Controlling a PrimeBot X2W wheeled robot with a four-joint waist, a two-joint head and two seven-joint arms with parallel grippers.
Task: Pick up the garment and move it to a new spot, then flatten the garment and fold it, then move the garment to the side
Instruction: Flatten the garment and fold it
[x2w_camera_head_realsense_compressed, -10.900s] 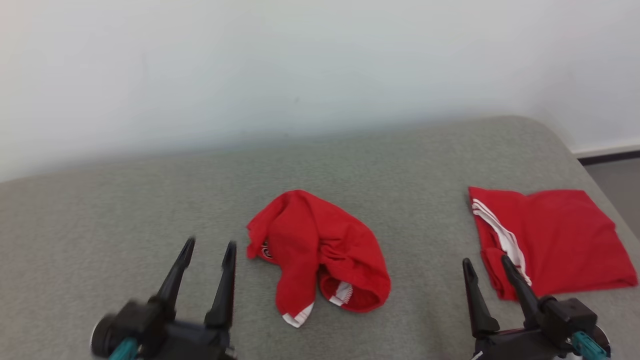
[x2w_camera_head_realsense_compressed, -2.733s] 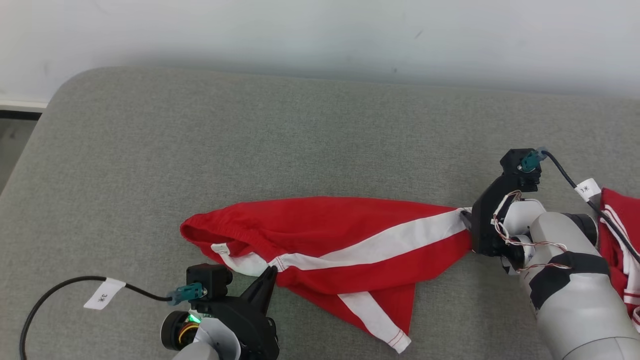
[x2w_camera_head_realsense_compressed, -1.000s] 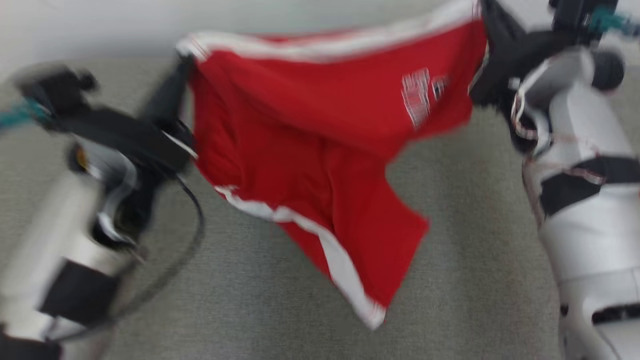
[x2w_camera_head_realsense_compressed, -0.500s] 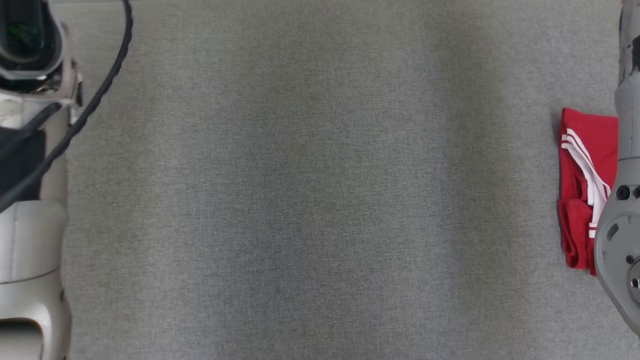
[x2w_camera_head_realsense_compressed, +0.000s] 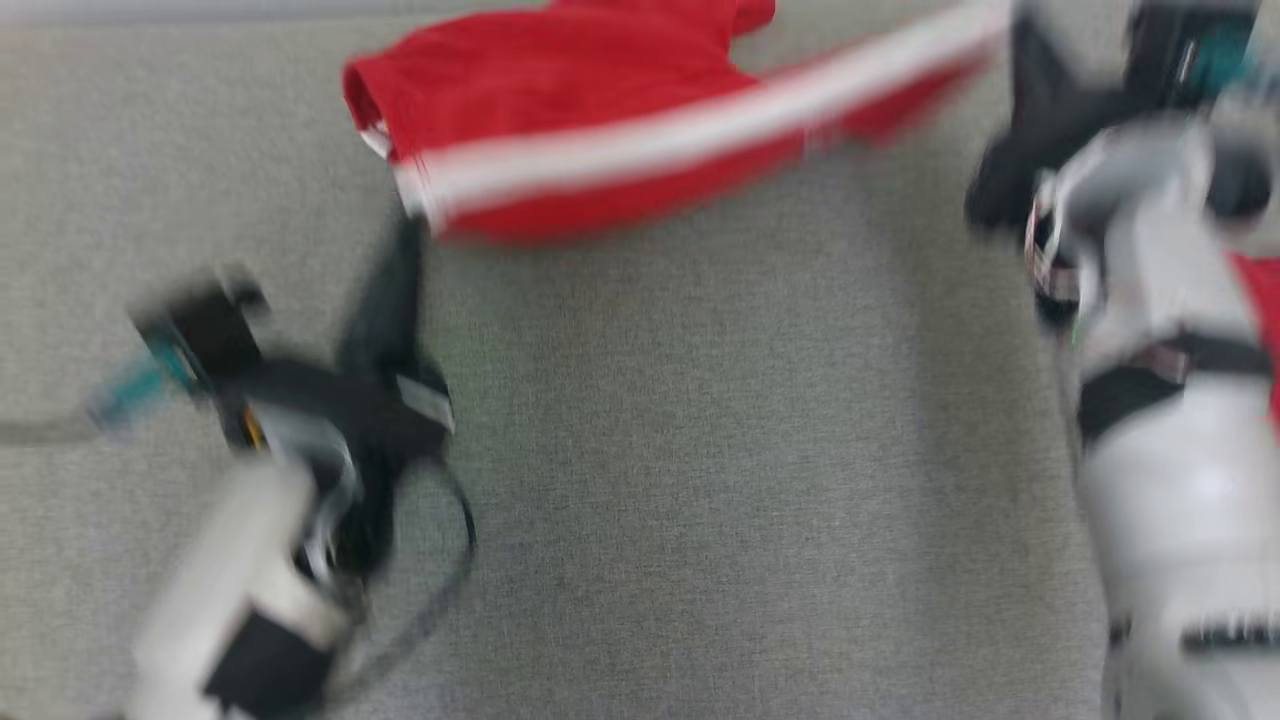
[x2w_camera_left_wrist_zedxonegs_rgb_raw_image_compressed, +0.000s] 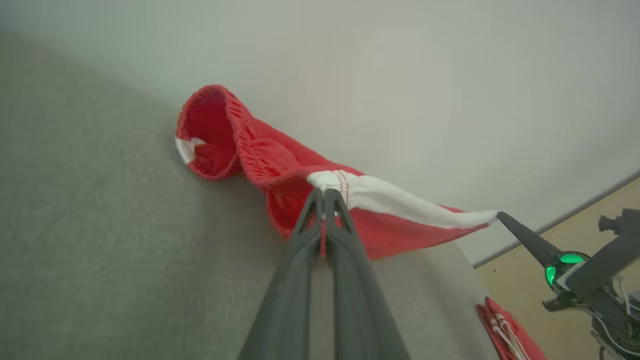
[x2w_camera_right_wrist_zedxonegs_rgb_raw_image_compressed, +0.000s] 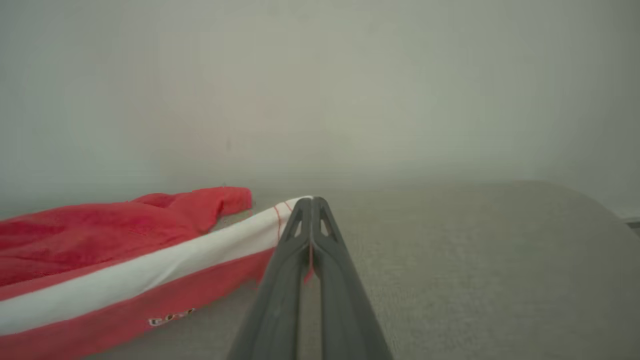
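Note:
The garment (x2w_camera_head_realsense_compressed: 600, 120), red shorts with a white side stripe, is stretched sideways across the far part of the grey table, blurred by motion. My left gripper (x2w_camera_head_realsense_compressed: 408, 222) is shut on its left end. In the left wrist view, that gripper (x2w_camera_left_wrist_zedxonegs_rgb_raw_image_compressed: 325, 194) pinches the white stripe of the garment (x2w_camera_left_wrist_zedxonegs_rgb_raw_image_compressed: 240, 150), whose waistband lies on the surface by the wall. My right gripper (x2w_camera_head_realsense_compressed: 1012, 35) holds the other end. In the right wrist view, the gripper (x2w_camera_right_wrist_zedxonegs_rgb_raw_image_compressed: 311, 201) is shut on the stripe's tip, and the garment (x2w_camera_right_wrist_zedxonegs_rgb_raw_image_compressed: 100, 240) trails off to the left.
Another red garment (x2w_camera_head_realsense_compressed: 1262, 300) lies at the table's right edge, behind my right forearm, and appears folded (x2w_camera_left_wrist_zedxonegs_rgb_raw_image_compressed: 505, 332) in the left wrist view. A pale wall (x2w_camera_right_wrist_zedxonegs_rgb_raw_image_compressed: 320, 90) rises just behind the grey padded table (x2w_camera_head_realsense_compressed: 700, 450). My right gripper (x2w_camera_left_wrist_zedxonegs_rgb_raw_image_compressed: 502, 217) also appears there.
A second ago the garment hung spread and raised between both grippers. Half a second ago it was out of the head view. Now it is low and stretched at the table's far side.

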